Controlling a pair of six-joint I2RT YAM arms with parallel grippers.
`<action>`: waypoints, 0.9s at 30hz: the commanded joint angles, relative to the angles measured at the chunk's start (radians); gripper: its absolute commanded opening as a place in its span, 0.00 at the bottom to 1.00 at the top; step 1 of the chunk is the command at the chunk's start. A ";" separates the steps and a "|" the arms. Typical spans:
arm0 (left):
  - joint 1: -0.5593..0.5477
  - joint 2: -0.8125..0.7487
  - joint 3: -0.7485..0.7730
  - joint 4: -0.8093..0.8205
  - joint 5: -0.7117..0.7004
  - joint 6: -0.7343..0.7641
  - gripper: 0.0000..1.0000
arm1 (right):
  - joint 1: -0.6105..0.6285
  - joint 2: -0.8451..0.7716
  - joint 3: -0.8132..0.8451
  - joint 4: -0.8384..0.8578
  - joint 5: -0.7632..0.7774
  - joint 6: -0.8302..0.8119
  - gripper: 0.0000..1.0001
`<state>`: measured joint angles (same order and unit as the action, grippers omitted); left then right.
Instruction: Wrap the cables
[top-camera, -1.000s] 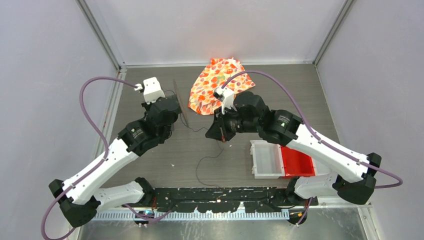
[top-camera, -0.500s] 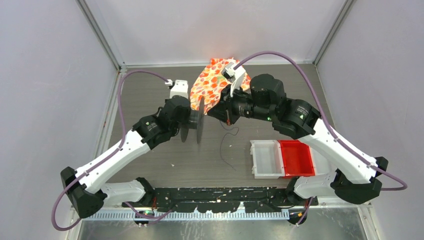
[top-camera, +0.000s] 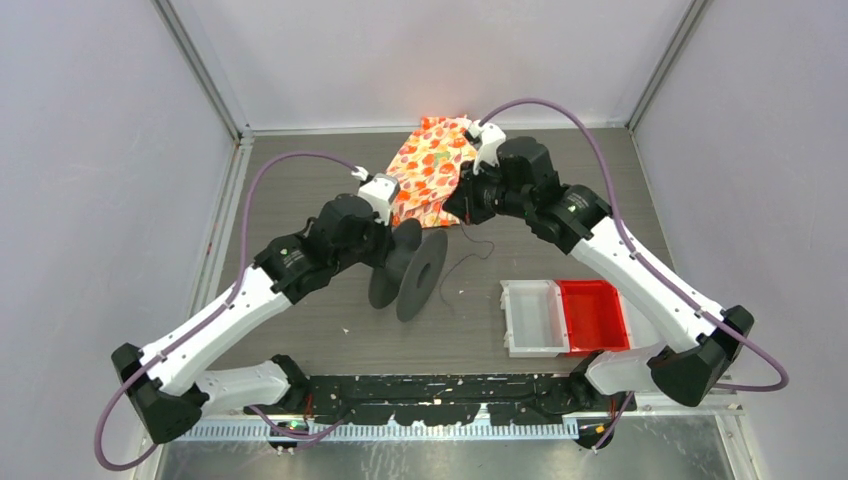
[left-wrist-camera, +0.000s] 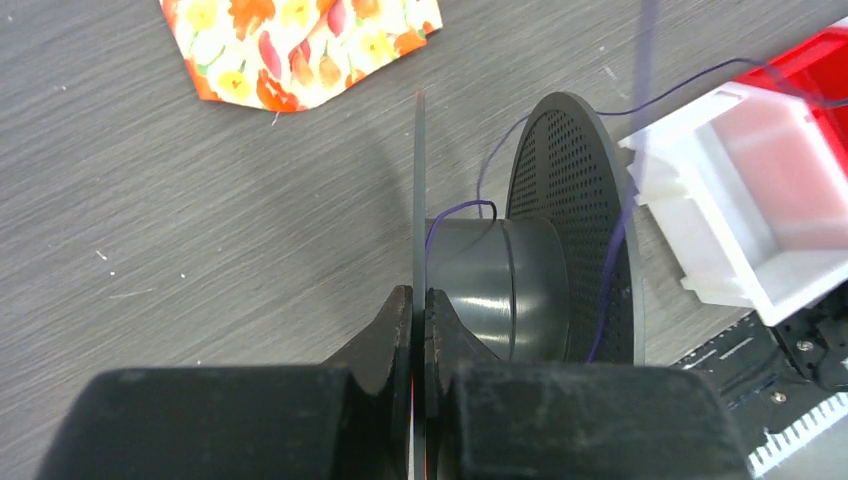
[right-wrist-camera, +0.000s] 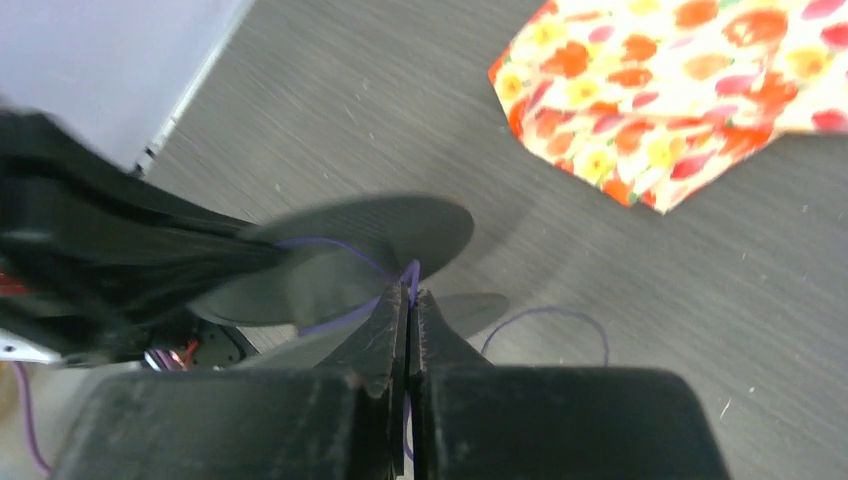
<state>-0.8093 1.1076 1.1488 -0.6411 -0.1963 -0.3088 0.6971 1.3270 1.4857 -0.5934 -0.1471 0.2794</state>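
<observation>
A dark grey spool (top-camera: 410, 265) with two round flanges is at the table's middle. My left gripper (top-camera: 385, 245) is shut on the thin edge of its near flange (left-wrist-camera: 419, 180); its fingertips (left-wrist-camera: 419, 295) pinch that flange beside the core (left-wrist-camera: 495, 285). The cable (top-camera: 455, 275) is a thin dark strand curling on the table right of the spool, with one turn over the core (left-wrist-camera: 455, 208). My right gripper (top-camera: 462, 213) is shut on the cable (right-wrist-camera: 411, 270), above and behind the spool (right-wrist-camera: 370, 235). A loose loop (right-wrist-camera: 560, 312) lies on the table beyond it.
A flowered cloth (top-camera: 430, 165) lies at the back middle, also seen in both wrist views (left-wrist-camera: 300, 45) (right-wrist-camera: 690, 90). A white bin (top-camera: 532, 318) and a red bin (top-camera: 592, 315) stand front right, close to the spool's far perforated flange (left-wrist-camera: 570, 200).
My left arm has carried the spool right and turned it so both flanges show. My right arm has moved toward the back with the cable, drawing the loose strand off the front table.
</observation>
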 joint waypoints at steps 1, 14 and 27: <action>0.014 -0.102 0.097 0.065 0.042 0.008 0.00 | -0.013 -0.012 -0.125 0.107 -0.006 0.042 0.01; 0.016 -0.130 0.301 -0.020 -0.065 -0.021 0.00 | -0.087 -0.068 -0.283 0.160 -0.066 0.109 0.65; 0.016 -0.077 0.542 -0.142 -0.162 -0.102 0.00 | -0.116 -0.164 -0.587 0.460 -0.141 0.162 0.82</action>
<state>-0.7963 1.0275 1.6127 -0.8146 -0.3130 -0.3649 0.5766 1.1835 0.9771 -0.3172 -0.2546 0.3851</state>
